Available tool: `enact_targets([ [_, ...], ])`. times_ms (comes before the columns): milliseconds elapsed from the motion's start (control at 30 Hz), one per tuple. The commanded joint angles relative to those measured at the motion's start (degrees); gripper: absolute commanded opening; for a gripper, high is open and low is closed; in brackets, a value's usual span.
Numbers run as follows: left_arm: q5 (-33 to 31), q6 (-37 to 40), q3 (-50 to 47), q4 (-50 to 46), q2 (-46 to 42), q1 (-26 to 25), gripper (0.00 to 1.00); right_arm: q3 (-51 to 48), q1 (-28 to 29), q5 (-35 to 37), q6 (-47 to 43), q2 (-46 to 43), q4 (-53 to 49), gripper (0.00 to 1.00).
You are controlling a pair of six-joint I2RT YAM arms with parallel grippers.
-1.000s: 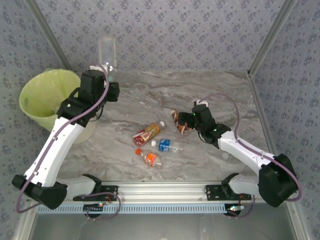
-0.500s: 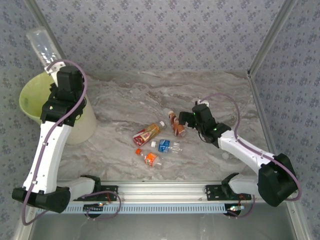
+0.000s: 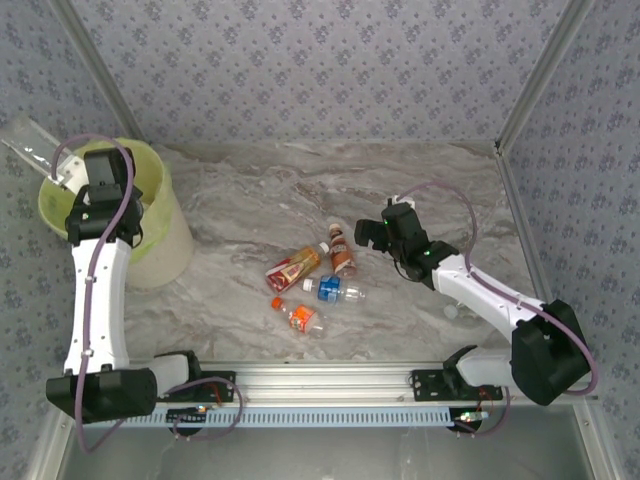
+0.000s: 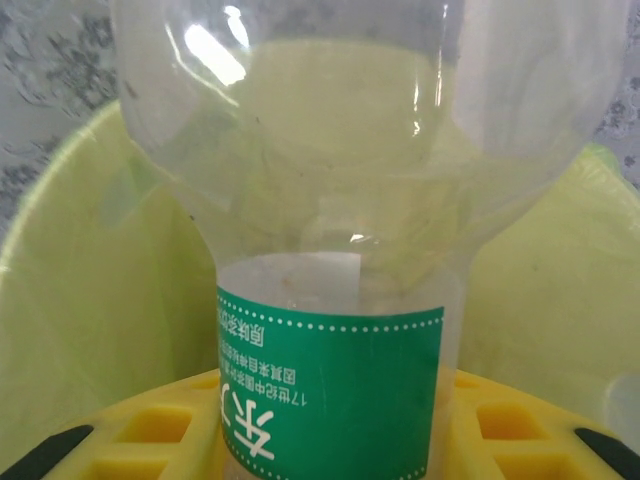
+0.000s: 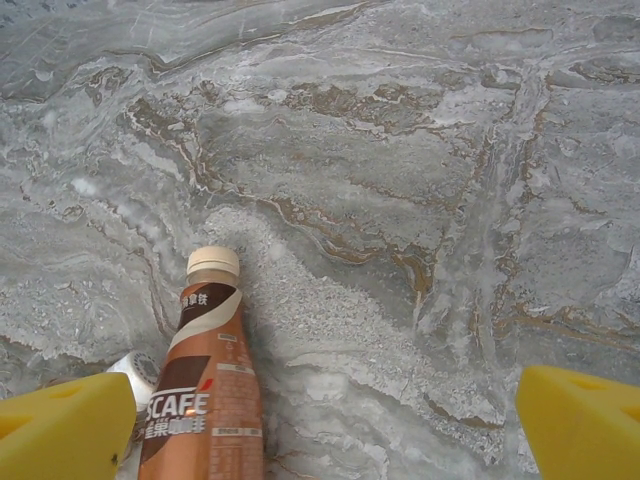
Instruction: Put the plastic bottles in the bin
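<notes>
Left gripper (image 3: 64,168) clamped on clear green-labelled bottle (image 4: 330,390). Bottle held raised and tilted at rim of bin (image 3: 168,245), lime liner seen behind it. Right gripper (image 5: 320,435) spread wide, nothing held, lowered near marble table (image 3: 450,190). Brown coffee bottle (image 5: 205,390) laid flat between its fingers, just beside one. Red-labelled bottle (image 3: 296,266), blue-labelled bottle (image 3: 333,291) and orange-labelled bottle (image 3: 297,316) left lying close together at table centre, well apart from bin.

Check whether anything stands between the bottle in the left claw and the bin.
Nothing visible does. The left claw holds the green-label bottle pointed into the open bin; the wrist view shows lime-green lining behind it.
</notes>
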Motion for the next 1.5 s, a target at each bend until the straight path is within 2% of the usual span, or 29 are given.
enact_targets([
  [0, 4.7, -3.0, -0.5, -0.5, 0.2, 0.2, 0.22, 1.2, -0.4, 0.0, 1.1, 0.2, -0.9, 1.0],
  [67, 5.8, -3.0, -1.3, 0.1, 0.3, 0.3, 0.31, 1.0, -0.3, -0.1, 1.3, 0.2, -0.9, 1.0],
  [133, 7.1, -2.7, -1.7, 0.6, 0.2, 0.3, 0.47, 0.7, -0.4, -0.1, 1.4, 0.2, -0.8, 1.0],
  [333, 13.5, -1.6, -1.4, 2.2, -0.5, 0.3, 0.86, 0.9, -0.5, 0.6, 0.2, 0.2, -1.7, 1.0],
  [533, 20.1, -0.5, -1.7, 4.4, -1.9, 0.2, 0.98, 1.6, -1.3, -1.4, -3.2, 0.7, -2.2, 1.0],
  [700, 26.7, 0.4, -3.0, 7.4, -3.2, 0.3, 0.99, 3.5, -2.3, -4.4, -5.8, 2.3, -5.1, 1.0],
  [833, 34.9, 3.0, -3.8, 10.5, -3.6, 0.3, 0.99, 4.0, -3.6, -9.8, -5.9, 3.8, -5.2, 1.0],
  [900, 37.4, 3.6, -4.6, 11.7, -4.2, 0.3, 0.99, 4.5, -3.6, -10.2, -4.8, 4.7, -6.0, 1.0],
  [1100, 42.9, 4.5, -9.0, 16.2, -8.4, 0.3, 1.0, 5.7, -2.9, -9.3, -1.3, 6.8, -8.3, 1.0],
  [1167, 42.9, 4.3, -9.8, 16.1, -9.8, 0.3, 1.0, 6.9, -2.2, -10.4, -0.8, 7.9, -10.0, 1.0],
  [1467, 48.1, 6.5, -15.2, 15.6, -15.1, 0.2, 1.0, 17.4, 3.2, -11.6, 0.8, 17.7, -21.9, 1.0],
])
